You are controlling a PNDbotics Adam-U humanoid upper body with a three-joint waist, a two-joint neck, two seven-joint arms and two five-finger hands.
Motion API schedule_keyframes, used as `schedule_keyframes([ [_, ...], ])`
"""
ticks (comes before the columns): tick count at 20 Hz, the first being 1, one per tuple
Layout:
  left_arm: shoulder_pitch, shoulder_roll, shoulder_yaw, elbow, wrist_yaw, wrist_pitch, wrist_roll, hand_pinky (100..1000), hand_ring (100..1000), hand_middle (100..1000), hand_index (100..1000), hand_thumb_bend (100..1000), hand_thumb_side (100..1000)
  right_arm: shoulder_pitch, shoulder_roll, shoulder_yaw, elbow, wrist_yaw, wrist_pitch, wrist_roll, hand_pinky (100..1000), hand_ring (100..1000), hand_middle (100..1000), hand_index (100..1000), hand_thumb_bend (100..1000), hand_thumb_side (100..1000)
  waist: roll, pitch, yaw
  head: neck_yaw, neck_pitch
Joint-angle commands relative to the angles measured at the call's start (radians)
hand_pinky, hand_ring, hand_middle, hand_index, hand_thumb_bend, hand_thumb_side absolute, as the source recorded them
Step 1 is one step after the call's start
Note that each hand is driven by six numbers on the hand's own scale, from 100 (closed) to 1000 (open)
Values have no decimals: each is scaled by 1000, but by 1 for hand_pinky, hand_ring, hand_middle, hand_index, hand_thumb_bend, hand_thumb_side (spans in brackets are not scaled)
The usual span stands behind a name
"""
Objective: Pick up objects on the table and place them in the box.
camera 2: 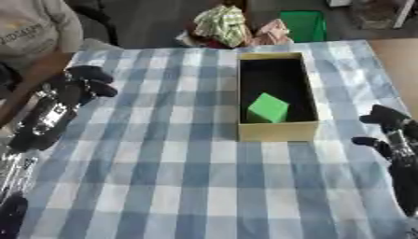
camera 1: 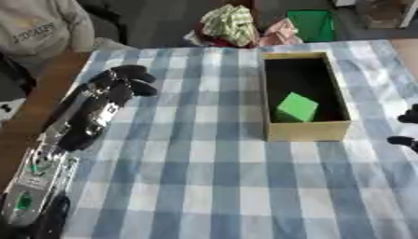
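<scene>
The left robot hand (camera 1: 127, 80) hangs over the checked surface (camera 1: 212, 186), fingers curled on nothing. Well to its right stands the box (camera 1: 304, 131), a green block (camera 1: 296, 107) already inside. Right of the box, the right robot hand (camera 2: 390, 135) hovers with fingers relaxed. Risk, as I judge it: either arm sweeping inward could knock the box askew.

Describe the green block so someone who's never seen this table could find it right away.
On the checked cloth stands a tan box with a dark inside. The green block lies tilted at the box's near end, the only thing in it.
</scene>
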Motion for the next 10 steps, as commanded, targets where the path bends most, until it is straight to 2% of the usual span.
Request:
schedule_keyframes([
  [1, -4, 3, 13, -7, -11, 8, -7, 822, 731, 728, 857, 100, 620, -4, -5, -7, -25, 9, 0, -7, 653, 1000, 677, 830, 100, 654, -5, -12, 2, 2, 11],
  [10, 5, -11, 12, 0, -20, 22, -16, 823, 731, 727, 857, 100, 642, -2, -5, -4, -23, 6, 0, -6, 653, 1000, 677, 830, 100, 649, -10, -18, 7, 1, 38],
])
